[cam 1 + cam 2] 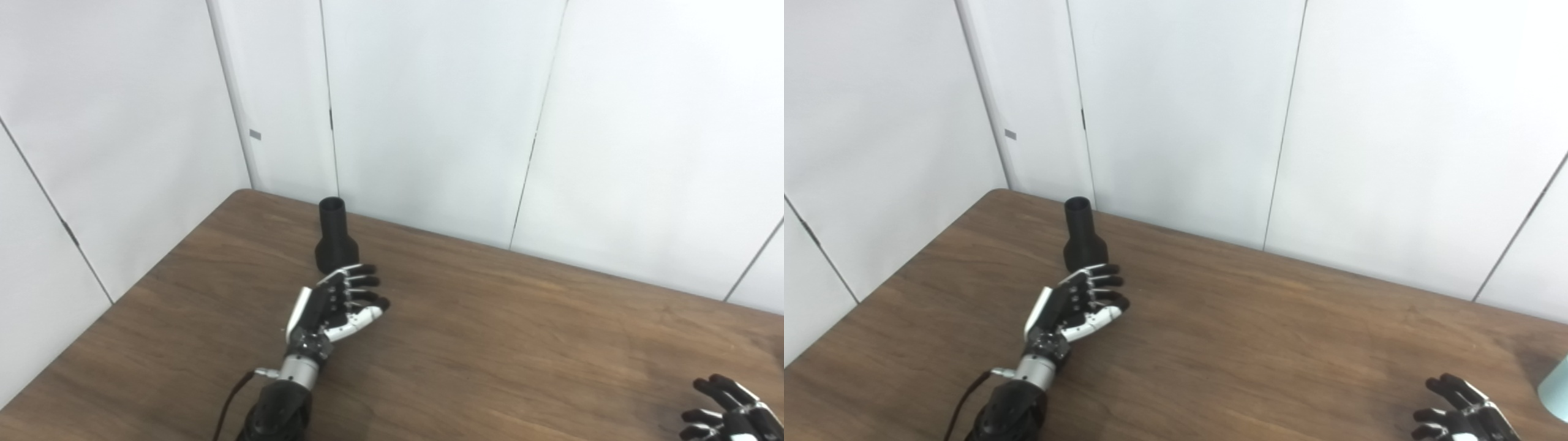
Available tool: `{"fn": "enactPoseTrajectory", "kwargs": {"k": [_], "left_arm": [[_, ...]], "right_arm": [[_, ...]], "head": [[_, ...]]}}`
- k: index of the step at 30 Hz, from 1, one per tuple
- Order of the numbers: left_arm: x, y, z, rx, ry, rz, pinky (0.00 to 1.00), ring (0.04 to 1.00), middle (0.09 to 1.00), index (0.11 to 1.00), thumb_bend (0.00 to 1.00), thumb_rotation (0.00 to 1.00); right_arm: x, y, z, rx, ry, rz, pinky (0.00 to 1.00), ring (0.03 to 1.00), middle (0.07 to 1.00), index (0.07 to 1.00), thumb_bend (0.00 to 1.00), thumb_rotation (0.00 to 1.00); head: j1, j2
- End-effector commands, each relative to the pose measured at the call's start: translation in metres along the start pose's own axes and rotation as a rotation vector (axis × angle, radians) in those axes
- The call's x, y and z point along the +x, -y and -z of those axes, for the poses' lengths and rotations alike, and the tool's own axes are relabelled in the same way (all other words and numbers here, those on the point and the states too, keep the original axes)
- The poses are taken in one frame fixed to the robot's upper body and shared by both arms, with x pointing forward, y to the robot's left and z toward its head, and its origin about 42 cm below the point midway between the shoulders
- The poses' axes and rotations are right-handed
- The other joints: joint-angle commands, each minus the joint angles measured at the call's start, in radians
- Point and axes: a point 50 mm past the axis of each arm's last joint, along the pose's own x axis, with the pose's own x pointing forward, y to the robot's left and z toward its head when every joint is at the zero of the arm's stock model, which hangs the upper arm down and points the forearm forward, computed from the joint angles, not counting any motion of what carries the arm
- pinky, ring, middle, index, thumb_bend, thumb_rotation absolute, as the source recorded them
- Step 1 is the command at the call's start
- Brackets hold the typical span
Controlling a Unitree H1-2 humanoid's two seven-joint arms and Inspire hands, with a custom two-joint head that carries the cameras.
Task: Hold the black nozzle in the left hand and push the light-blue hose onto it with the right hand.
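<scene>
We find the black nozzle [335, 236] standing upright on its wide base near the far left corner of the table [490, 343], narrow neck up. The left hand [337, 303] sits just in front of it, fingers spread and holding nothing, not yet touching. The right hand [1461, 413] waits at the lower right edge, empty, fingers apart. Only a pale blue sliver of the hose [1557, 383] shows at the right edge of the right eye view.

We judge the nozzle rigid, light and smooth, liable to tip if nudged. The wide lower body seems the place to grip, leaving the neck free. The hose probably flexes, so hold near its end.
</scene>
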Motion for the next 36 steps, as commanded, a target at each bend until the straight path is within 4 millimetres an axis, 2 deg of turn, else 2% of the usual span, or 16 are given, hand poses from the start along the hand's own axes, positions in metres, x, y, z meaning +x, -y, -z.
{"fn": "enactPoseTrajectory", "kwargs": {"k": [1, 3, 6, 12, 14, 18, 21, 25, 28, 36], "left_arm": [[0.015, 0.000, -0.026, 0.041, 0.146, -0.061, 0.48, 0.575, 0.676, 0.714, 0.61, 0.02], [0.018, -0.004, -0.032, 0.072, 0.172, -0.108, 0.58, 0.620, 0.675, 0.720, 0.61, 0.02], [0.021, -0.009, -0.042, 0.120, 0.208, -0.183, 0.62, 0.663, 0.695, 0.733, 0.64, 0.09], [0.031, -0.016, -0.056, 0.200, 0.278, -0.283, 0.78, 0.829, 0.821, 0.814, 0.63, 0.11], [0.034, -0.016, -0.059, 0.211, 0.285, -0.294, 0.77, 0.828, 0.827, 0.827, 0.63, 0.12], [0.040, -0.016, -0.063, 0.262, 0.324, -0.313, 0.68, 0.766, 0.782, 0.801, 0.65, 0.12], [0.043, -0.015, -0.065, 0.321, 0.351, -0.331, 0.67, 0.752, 0.778, 0.790, 0.66, 0.14], [0.048, -0.013, -0.067, 0.363, 0.371, -0.350, 0.69, 0.761, 0.809, 0.803, 0.69, 0.16], [0.054, -0.013, -0.069, 0.390, 0.370, -0.357, 0.72, 0.780, 0.817, 0.809, 0.69, 0.18], [0.068, -0.013, -0.071, 0.431, 0.377, -0.375, 0.75, 0.801, 0.844, 0.832, 0.70, 0.16]], "right_arm": [[0.002, 0.002, 0.001, 0.002, -0.003, -0.005, 0.34, 0.479, 0.667, 0.633, 0.85, 0.41], [0.003, 0.001, 0.001, 0.003, -0.002, -0.005, 0.34, 0.467, 0.659, 0.630, 0.86, 0.41], [0.004, 0.001, 0.001, 0.000, 0.001, -0.013, 0.34, 0.465, 0.659, 0.633, 0.86, 0.42], [0.006, 0.001, 0.002, 0.006, 0.002, -0.017, 0.34, 0.456, 0.658, 0.633, 0.88, 0.42], [0.006, 0.001, 0.003, 0.004, 0.000, -0.016, 0.34, 0.456, 0.659, 0.630, 0.88, 0.43], [0.006, 0.002, 0.002, -0.003, -0.004, -0.012, 0.33, 0.455, 0.660, 0.628, 0.89, 0.43], [0.007, 0.003, 0.003, -0.001, -0.009, -0.016, 0.33, 0.460, 0.662, 0.627, 0.90, 0.43], [0.007, 0.002, 0.005, -0.002, -0.013, -0.019, 0.34, 0.463, 0.656, 0.629, 0.87, 0.43], [0.008, 0.001, 0.005, -0.004, -0.014, -0.022, 0.34, 0.461, 0.671, 0.634, 0.89, 0.44], [0.007, 0.001, 0.005, -0.012, -0.017, -0.029, 0.34, 0.463, 0.672, 0.637, 0.86, 0.44]], "head": [[0.000, 0.000], [0.001, -0.001], [0.001, -0.001], [0.000, 0.003], [0.001, 0.005], [0.004, 0.007], [0.005, 0.007], [0.006, 0.008], [0.005, 0.009], [-0.001, 0.011]]}}
